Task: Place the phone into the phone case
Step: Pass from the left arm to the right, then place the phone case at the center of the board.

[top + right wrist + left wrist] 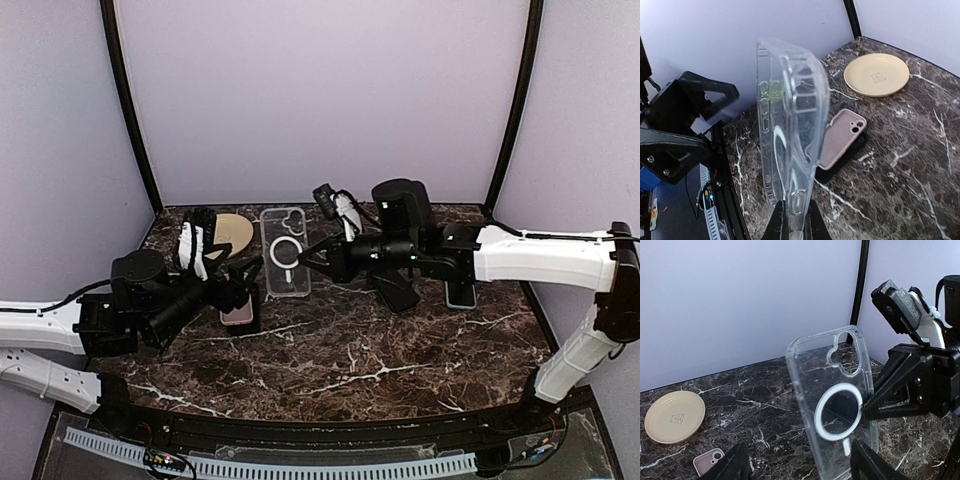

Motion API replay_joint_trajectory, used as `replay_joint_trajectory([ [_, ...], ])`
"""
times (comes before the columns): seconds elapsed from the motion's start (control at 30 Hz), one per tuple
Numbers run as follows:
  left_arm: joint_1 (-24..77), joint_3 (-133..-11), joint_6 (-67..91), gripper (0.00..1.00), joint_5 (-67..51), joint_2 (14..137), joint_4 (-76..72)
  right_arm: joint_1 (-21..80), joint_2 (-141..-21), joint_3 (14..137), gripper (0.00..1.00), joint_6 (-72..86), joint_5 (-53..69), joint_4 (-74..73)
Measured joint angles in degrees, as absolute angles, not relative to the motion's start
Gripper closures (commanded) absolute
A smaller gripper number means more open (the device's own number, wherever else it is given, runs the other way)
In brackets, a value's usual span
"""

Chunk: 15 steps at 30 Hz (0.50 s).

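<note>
The clear phone case with a white ring is held up off the table, on edge, by my right gripper. In the right wrist view the fingers pinch the case's bottom edge. The pink phone lies back-up on a black slab on the marble table, also shown in the right wrist view. My left gripper hangs open above the phone. In its wrist view the case stands just ahead of its jaws and the phone is at lower left.
A yellow plate lies at the back left, also in the left wrist view and the right wrist view. A black slab and a dark phone-like object lie under the right arm. Purple walls close the back and sides.
</note>
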<state>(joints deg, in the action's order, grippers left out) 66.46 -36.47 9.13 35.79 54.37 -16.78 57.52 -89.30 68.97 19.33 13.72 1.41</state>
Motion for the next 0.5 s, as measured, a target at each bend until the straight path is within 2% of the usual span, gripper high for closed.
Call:
replay_joint_trajectory([
  [0.13, 65.5, -37.0, 10.0, 0.18, 33.6, 52.3, -11.9, 52.7, -85.5, 67.3, 1.00, 19.0, 19.4, -7.3],
  [0.23, 60.8, -40.1, 11.2, 0.16, 30.0, 53.5, -5.0, 50.1, -84.8, 63.7, 1.00, 18.9, 24.6, -12.6],
  [0.5, 48.6, -52.2, 11.2, 0.13, 18.7, 67.0, 7.6, 49.0, -93.1, 57.8, 1.00, 18.7, 31.8, -24.5],
])
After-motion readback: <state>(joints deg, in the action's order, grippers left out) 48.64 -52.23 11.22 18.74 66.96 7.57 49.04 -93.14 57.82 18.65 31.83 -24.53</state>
